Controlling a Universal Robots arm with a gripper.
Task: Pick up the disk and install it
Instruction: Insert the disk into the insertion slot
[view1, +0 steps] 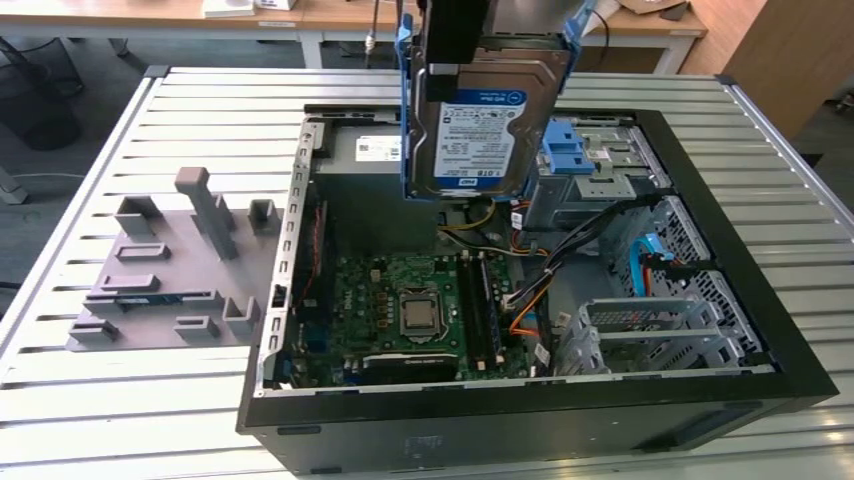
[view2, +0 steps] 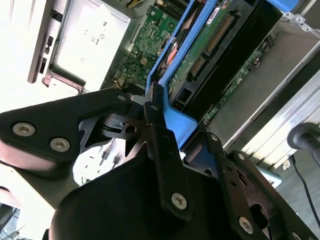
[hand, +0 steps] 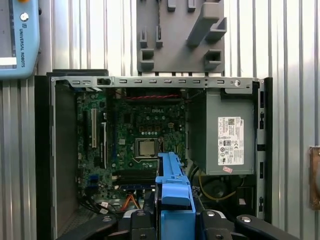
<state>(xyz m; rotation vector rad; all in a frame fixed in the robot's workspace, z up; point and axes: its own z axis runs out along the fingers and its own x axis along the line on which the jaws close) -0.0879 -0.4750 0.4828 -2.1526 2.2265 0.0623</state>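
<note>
The disk (view1: 481, 120), a silver hard drive with a white-and-blue label and blue side rails, hangs upright above the open computer case (view1: 747, 330), over its far middle. My gripper (view1: 457, 50) is shut on the disk's upper end from above. In the second wrist view the black fingers (view2: 155, 120) clamp the blue rail (view2: 172, 120), with the drive's green circuit board (view2: 200, 50) beside it. In the first wrist view the blue rail (hand: 174, 192) sticks out from my gripper (hand: 174, 222) toward the motherboard (hand: 145, 130) below.
Inside the case are a grey power supply with a white sticker (view1: 363, 150), a blue ridged latch on the drive cage (view1: 571, 150), cables (view1: 587, 240) and a metal bay (view1: 647, 330). A grey fixture plate (view1: 174, 260) lies on the slatted table (view1: 134, 400) at the exterior view's left.
</note>
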